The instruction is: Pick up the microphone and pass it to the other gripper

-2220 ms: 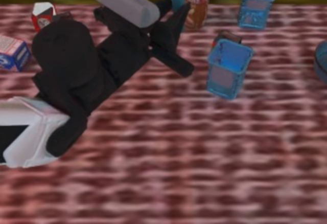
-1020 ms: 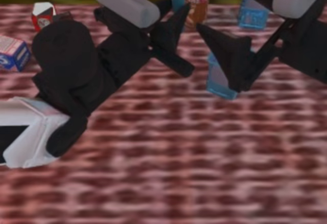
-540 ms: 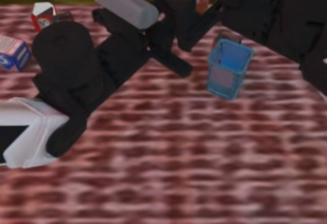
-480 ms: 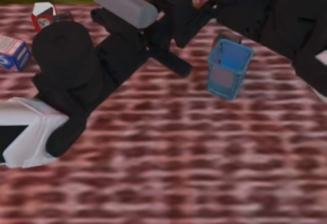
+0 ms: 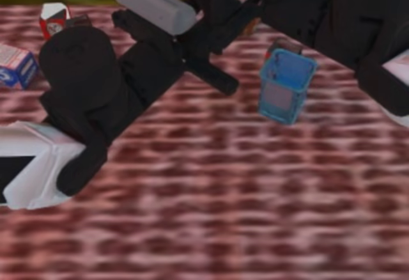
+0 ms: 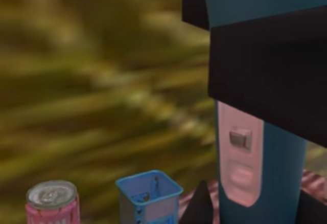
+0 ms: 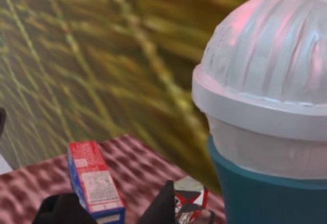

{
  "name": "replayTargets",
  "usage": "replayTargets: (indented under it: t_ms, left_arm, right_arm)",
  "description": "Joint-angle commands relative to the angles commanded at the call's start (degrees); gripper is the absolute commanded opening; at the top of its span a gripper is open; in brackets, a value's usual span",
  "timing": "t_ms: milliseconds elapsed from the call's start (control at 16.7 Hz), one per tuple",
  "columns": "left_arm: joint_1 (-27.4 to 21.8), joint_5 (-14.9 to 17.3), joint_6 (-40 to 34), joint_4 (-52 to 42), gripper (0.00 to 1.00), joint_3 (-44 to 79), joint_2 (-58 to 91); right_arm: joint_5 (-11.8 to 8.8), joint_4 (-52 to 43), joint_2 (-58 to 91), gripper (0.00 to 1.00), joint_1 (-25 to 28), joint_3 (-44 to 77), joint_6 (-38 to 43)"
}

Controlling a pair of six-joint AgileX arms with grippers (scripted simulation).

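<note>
Microphone (image 6: pixel 265 183): held upright above the table's far edge, between both grippers.
Left gripper (image 5: pixel 203 43): clamped on the handle's lower part.
Right gripper (image 5: pixel 220 5): black finger band seen across the handle; grip cannot be told.
Blue basket (image 5: pixel 285 85): standing nearby.

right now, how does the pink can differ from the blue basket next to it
The pink can is round, while the blue basket is square-sided. The can has a closed silver top; the basket is open at the top. The can's body is pink, whereas the basket is blue with a pale panel on its wall. Both stand upright, side by side without touching.
</note>
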Motion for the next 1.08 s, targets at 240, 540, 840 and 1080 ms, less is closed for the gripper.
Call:
replayTargets:
  t_ms: [240, 540, 840, 1080]
  left_arm:
    - [0.0, 0.0, 0.0, 0.0, 0.0, 0.0, 0.0]
    - [0.0, 0.0, 0.0, 0.0, 0.0, 0.0, 0.0]
    - [0.0, 0.0, 0.0, 0.0, 0.0, 0.0, 0.0]
    - [0.0, 0.0, 0.0, 0.0, 0.0, 0.0, 0.0]
  right_arm:
    - [0.0, 0.0, 0.0, 0.55, 0.0, 0.0, 0.0]
    - [0.0, 0.0, 0.0, 0.17, 0.0, 0.0, 0.0]
    - [0.0, 0.0, 0.0, 0.0, 0.0, 0.0, 0.0]
    - [0.0, 0.0, 0.0, 0.0, 0.0, 0.0, 0.0]
